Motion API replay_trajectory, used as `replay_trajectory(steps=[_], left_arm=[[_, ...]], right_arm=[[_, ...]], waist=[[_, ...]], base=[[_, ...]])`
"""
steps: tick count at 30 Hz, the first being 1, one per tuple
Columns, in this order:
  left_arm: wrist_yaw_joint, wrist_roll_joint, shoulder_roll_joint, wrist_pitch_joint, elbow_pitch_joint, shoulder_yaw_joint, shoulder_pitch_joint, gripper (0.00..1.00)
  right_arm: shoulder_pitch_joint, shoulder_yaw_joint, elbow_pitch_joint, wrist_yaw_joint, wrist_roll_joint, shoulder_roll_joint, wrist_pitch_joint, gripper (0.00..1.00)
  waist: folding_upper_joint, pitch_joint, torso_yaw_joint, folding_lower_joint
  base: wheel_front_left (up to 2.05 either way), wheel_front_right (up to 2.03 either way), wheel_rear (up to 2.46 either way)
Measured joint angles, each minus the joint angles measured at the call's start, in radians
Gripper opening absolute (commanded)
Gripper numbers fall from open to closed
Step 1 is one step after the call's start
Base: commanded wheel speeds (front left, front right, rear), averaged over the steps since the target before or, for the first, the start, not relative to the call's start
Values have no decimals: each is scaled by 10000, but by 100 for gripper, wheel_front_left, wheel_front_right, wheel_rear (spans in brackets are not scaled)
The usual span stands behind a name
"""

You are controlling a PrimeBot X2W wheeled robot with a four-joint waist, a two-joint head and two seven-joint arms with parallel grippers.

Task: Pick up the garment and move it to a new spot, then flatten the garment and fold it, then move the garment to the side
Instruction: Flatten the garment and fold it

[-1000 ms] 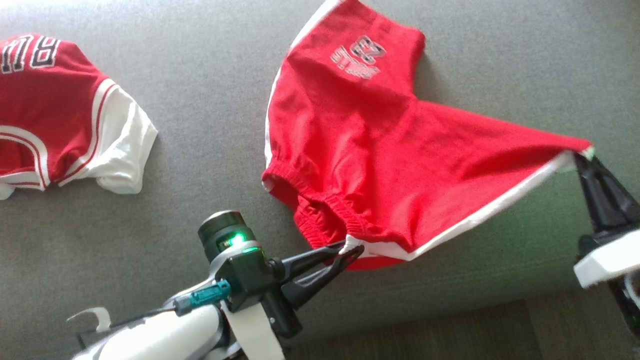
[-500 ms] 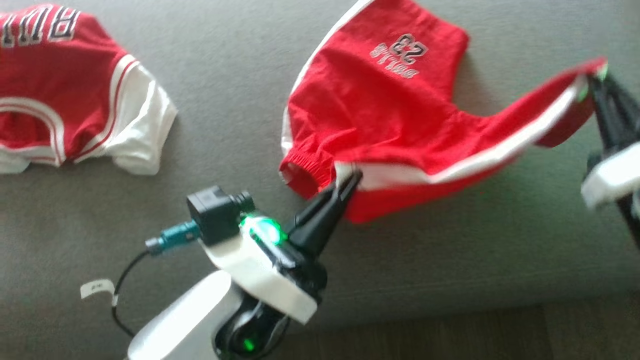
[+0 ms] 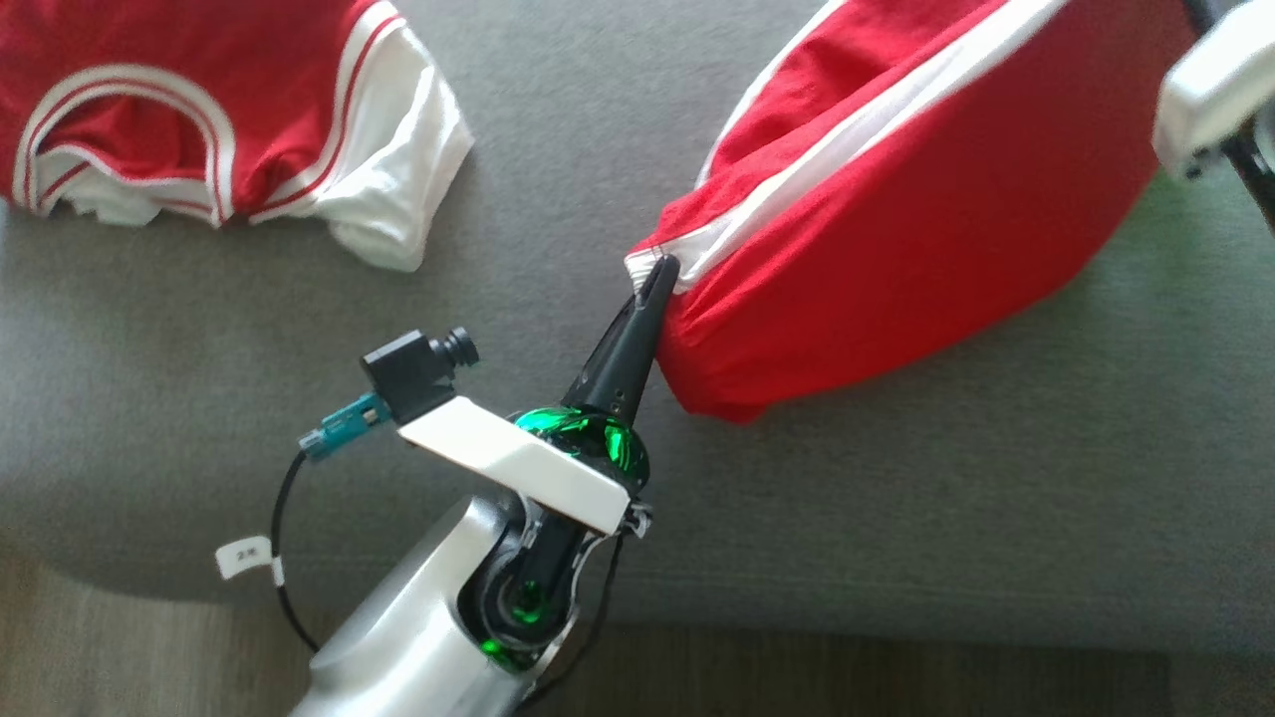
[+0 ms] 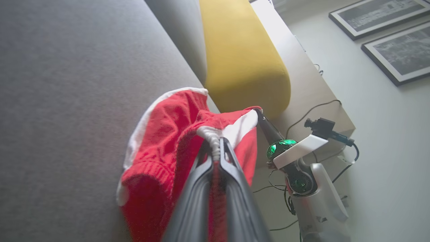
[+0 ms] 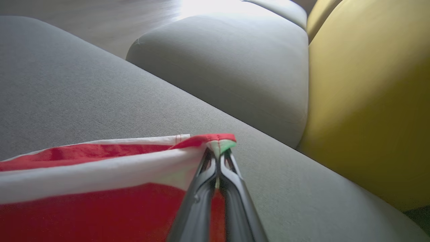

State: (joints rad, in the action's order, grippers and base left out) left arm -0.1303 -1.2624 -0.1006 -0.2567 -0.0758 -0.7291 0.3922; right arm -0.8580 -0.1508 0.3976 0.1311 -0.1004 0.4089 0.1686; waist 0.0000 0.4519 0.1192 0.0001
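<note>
The garment (image 3: pixel 896 219) is a pair of red shorts with a white side stripe, held on the grey sofa seat (image 3: pixel 498 199) between both grippers. My left gripper (image 3: pixel 660 269) is shut on the gathered waistband corner (image 4: pixel 210 132). My right gripper (image 5: pixel 218 149) is shut on the hem corner, where the white stripe ends. Its white wrist housing (image 3: pixel 1210 65) shows at the top right of the head view. In the left wrist view the right gripper (image 4: pixel 260 116) pinches the far corner of the shorts (image 4: pixel 161 148). The cloth (image 5: pixel 84 188) lies between the two grips, plain side up.
A red and white jersey (image 3: pixel 199 110) lies on the seat at the upper left. A yellow back cushion (image 4: pixel 242 53) and a grey cushion (image 5: pixel 228 64) stand beyond the shorts. The seat's front edge and wooden floor (image 3: pixel 896 687) run along the bottom.
Both grippers have carried their corners away over the shorts, turning the printed side under. The head view has shifted too, with the jersey now higher and further right.
</note>
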Motion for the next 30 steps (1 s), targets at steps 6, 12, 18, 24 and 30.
replay_trajectory(steps=[6, 12, 18, 24, 30], left_arm=[[0, 2, 403, 0, -711, 418, 220, 0], [-4, 405, 546, -2, -1101, 602, 506, 18], [-13, 372, 564, -2, -1139, 568, 675, 100], [-13, 1384, 606, 0, -1632, 851, 593, 100], [-2, 4113, 594, 0, -1436, 2322, -395, 100]], right_arm=[[-1604, -1302, 1787, 0, 132, 0, -495, 0], [-2499, -1873, 3212, 0, 297, -61, -974, 0], [-2858, -2042, 4491, 0, 247, -337, -1789, 100], [-2854, -1923, 4936, 0, -497, -629, -2888, 100], [-2448, -1873, 5081, 0, -2117, -640, -2612, 100]], waist=[[0, 498, 451, 0], [0, 803, 700, 0], [0, 858, 772, -1], [0, 513, 595, -1], [0, -121, 216, -3]], base=[[0, 0, 0], [0, 0, 0], [0, 0, 0], [0, 0, 0], [0, 0, 0]])
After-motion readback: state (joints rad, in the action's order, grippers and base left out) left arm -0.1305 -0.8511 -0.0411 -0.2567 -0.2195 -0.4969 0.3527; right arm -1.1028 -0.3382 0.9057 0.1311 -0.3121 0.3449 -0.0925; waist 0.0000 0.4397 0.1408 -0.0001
